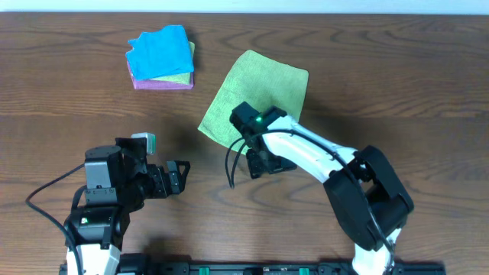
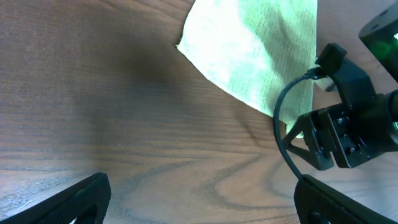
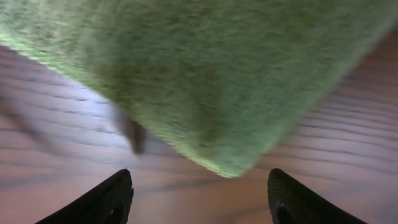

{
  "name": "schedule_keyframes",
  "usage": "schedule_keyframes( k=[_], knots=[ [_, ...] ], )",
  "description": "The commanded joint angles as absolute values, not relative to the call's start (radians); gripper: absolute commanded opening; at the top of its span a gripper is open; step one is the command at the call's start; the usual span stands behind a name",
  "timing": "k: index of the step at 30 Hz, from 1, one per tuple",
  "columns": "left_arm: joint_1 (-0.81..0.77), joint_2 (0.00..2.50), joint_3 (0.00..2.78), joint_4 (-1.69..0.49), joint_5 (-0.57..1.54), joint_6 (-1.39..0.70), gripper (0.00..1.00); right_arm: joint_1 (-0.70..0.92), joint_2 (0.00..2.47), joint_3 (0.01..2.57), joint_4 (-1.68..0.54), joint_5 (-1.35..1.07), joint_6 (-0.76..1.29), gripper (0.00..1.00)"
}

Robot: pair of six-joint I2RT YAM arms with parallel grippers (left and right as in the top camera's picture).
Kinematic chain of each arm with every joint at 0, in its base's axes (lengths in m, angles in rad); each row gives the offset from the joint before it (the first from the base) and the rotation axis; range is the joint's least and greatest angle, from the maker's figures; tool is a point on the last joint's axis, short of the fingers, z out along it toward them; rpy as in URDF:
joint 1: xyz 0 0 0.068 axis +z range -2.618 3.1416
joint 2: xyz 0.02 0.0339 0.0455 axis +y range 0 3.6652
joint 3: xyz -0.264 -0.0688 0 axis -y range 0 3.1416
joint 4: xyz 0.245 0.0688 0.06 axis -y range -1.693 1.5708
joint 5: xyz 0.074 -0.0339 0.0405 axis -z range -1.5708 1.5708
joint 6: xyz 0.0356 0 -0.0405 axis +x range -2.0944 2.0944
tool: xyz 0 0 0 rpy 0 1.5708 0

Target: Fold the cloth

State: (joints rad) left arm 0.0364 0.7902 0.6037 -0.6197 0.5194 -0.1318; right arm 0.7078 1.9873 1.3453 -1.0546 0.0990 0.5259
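Cloth (image 1: 263,88) lay spread flat in a single layer on the table (image 1: 69,107), unfolded and set on a diagonal. In the right wrist view one corner sat just ahead of the right gripper (image 3: 200,180), roughly centred on the gap between the two fingertips. That view was blurred, so could not tell whether the corner touched the wood or was slightly raised. Right fingers (image 3: 112,199) were spread apart, nothing pinched, only bare wood in the gap. From overhead the right wrist covered the near edge of the cloth, with the fingers hidden under it.

Left gripper (image 2: 202,196) was well apart from the cloth. The cloth's side corner lay ahead of the left fingers (image 2: 81,199), roughly midway between the two, across a stretch of bare wood. Left fingers were spread wide, nothing held, nothing touched. The right arm's wrist and its black cable (image 2: 280,118) sat ahead of the right-hand finger, over the cloth edge.

Further out, past the left fingertips and well clear of both grippers, a small stack of cloths (image 1: 160,57) sat at the far side of the table. It had bright blue on top, a yellow-green layer under it and pink-purple at the bottom.
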Motion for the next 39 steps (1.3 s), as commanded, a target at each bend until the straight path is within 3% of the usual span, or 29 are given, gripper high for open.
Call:
schedule_keyframes(
  k=[1, 14, 20, 29, 32, 39],
  knots=[
    [0.032, 0.79, 0.632, -0.616, 0.514, -0.136, 0.95, 0.728, 1.956, 1.338, -1.059, 0.245, 0.533, 0.68],
    [0.032, 0.79, 0.632, -0.616, 0.517, -0.14, 0.95, 0.725, 1.956, 1.266, -1.003, 0.323, 0.522, 0.59],
    [0.032, 0.79, 0.632, -0.616, 0.517, -0.159, 0.95, 0.725, 1.956, 1.221, -0.98, 0.369, 0.522, 0.46],
    [0.032, 0.79, 0.632, -0.616, 0.517, -0.159, 0.95, 0.727, 1.911, 1.223, -1.056, 0.596, 0.523, 0.07],
    [0.032, 0.79, 0.632, -0.615, 0.517, -0.159, 0.95, 0.727, 1.855, 1.223, -1.108, 0.727, 0.523, 0.01],
    [0.032, 0.79, 0.632, -0.597, 0.517, -0.159, 0.95, 0.728, 1.712, 1.223, -1.094, 0.809, 0.417, 0.01]
  ],
)
